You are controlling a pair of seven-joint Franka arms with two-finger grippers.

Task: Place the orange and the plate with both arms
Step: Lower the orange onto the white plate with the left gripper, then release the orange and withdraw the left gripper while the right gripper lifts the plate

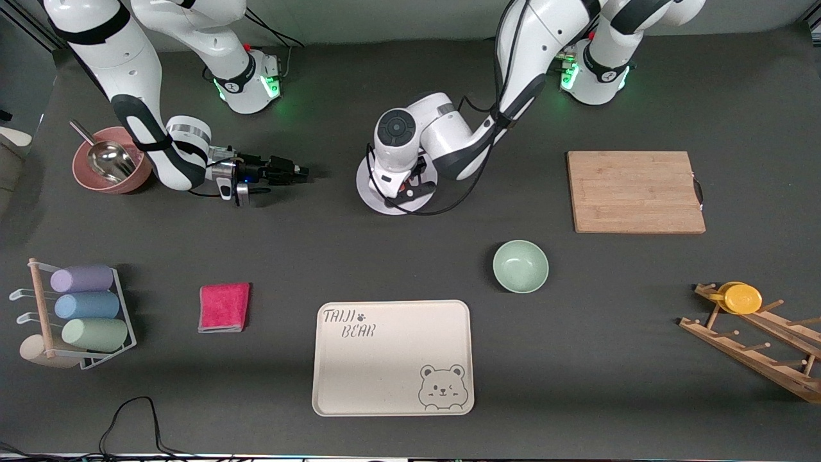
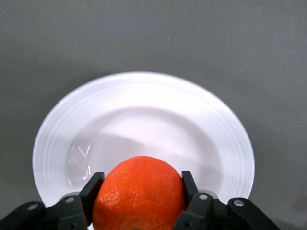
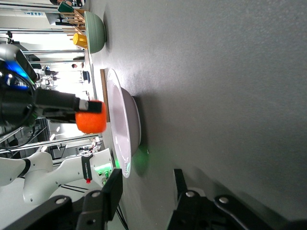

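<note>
So the left tool (image 2: 139, 201) grips the orange (image 2: 139, 191) just over the white plate (image 2: 144, 124); released crooked, it could roll off. Right tool (image 1: 296, 172) waits open, low over the desk (image 1: 410, 256).

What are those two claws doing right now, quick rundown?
Left claw shut on the orange, over the plate. Right claw open, low over the table beside the plate. Nothing in the way.
</note>
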